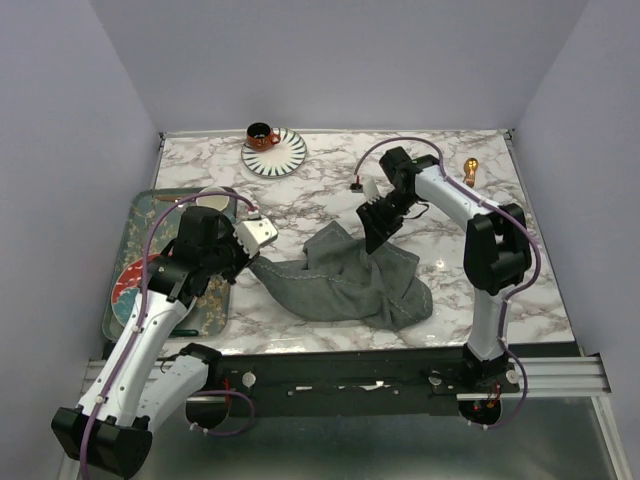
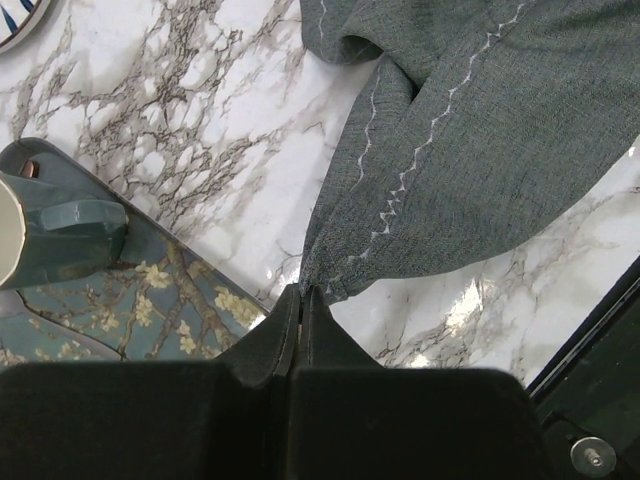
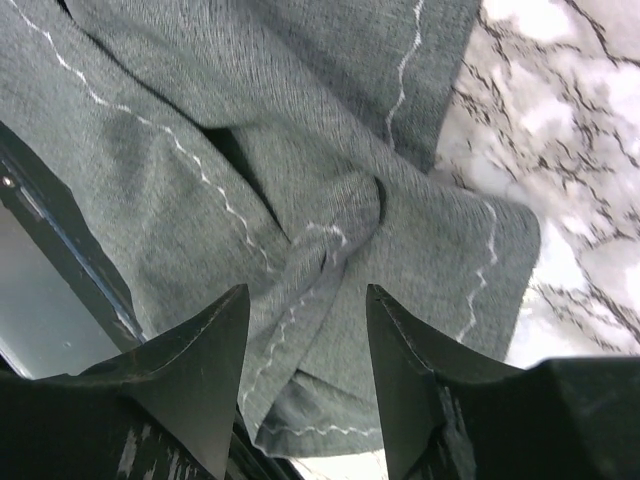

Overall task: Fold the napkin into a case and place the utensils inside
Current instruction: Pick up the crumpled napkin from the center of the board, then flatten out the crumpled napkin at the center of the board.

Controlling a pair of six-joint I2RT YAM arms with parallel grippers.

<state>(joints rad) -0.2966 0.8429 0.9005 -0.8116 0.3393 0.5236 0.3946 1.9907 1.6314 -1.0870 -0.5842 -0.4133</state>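
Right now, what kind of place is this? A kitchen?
Probably a robot test booth, not a kitchen: plain lilac walls box in a marble-patterned tabletop, two robot arms are bolted at its near edge, and a grey napkin, orange cup and floral tray sit on it.

the napkin (image 1: pixel 345 285) lies bunched on the table (image 1: pixel 330 180) near its front edge. the left hand (image 1: pixel 252 258) is at its left corner, and the right hand (image 1: pixel 378 232) is over its far side. a tray (image 1: pixel 135 215) at the table's left edge carries a mug (image 1: pixel 212 203) and a plate (image 1: pixel 135 280). a cup (image 1: pixel 263 135) on a saucer (image 1: pixel 288 158) stands at the far edge. one utensil (image 1: pixel 470 170) lies far right.
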